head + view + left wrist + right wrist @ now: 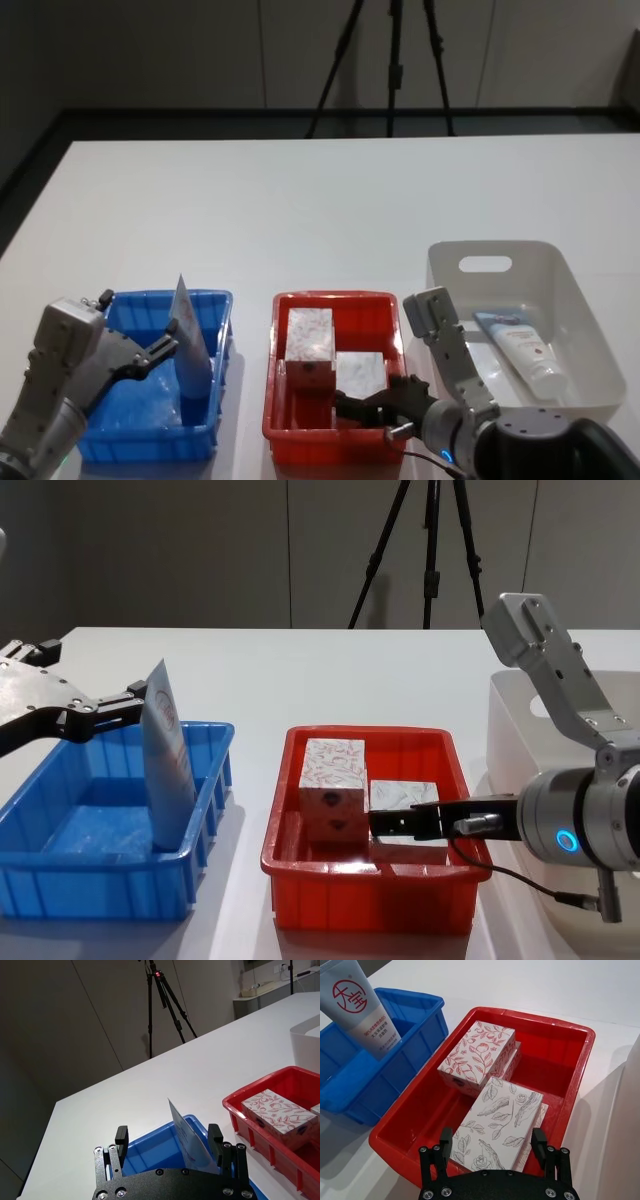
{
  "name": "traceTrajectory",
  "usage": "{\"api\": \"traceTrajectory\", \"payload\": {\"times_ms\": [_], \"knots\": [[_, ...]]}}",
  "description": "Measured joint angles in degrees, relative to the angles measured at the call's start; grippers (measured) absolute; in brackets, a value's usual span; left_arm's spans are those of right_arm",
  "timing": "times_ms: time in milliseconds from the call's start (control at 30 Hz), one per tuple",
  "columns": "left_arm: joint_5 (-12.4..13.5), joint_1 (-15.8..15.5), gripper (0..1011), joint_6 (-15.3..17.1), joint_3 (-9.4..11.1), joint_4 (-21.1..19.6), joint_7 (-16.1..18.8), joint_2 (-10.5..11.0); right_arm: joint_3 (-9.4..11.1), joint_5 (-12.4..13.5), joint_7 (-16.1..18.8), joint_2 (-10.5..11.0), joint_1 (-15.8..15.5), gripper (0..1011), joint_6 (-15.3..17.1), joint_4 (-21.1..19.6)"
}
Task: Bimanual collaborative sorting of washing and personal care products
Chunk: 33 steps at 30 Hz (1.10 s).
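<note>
A pale-blue squeeze tube (190, 330) with a red circle logo stands upright at the right end of the blue bin (130, 440). My left gripper (165, 350) is open, its fingers either side of the tube's (187, 1140) upper part. In the red bin (330, 440) lie white leafy-patterned boxes: a red-patterned one (477, 1052) stacked higher and a grey-patterned one (500, 1125) nearer me. My right gripper (492, 1140) hovers open at the bin's near edge, just over the grey-patterned box (405, 792). A second tube (525, 350) lies in the white bin (590, 330).
The three bins stand in a row along the table's near edge, blue on the left, red in the middle, white on the right. White tabletop stretches bare beyond them. A black tripod (390, 60) stands on the floor behind the table.
</note>
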Motion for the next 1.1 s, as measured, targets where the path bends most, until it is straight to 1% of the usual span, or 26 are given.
{"api": "traceTrajectory", "payload": {"times_ms": [233, 1100], "knots": [[0.0, 0.0, 1001, 0.0, 0.0, 0.0, 0.0, 0.0, 0.15, -0.42, 0.02, -0.93, 0.75, 1001, 0.36, 1.1], [0.0, 0.0, 1001, 0.0, 0.0, 0.0, 0.0, 0.0, 0.44, -2.94, -0.32, -2.66, 1.87, 1001, 1.83, 2.7]]}}
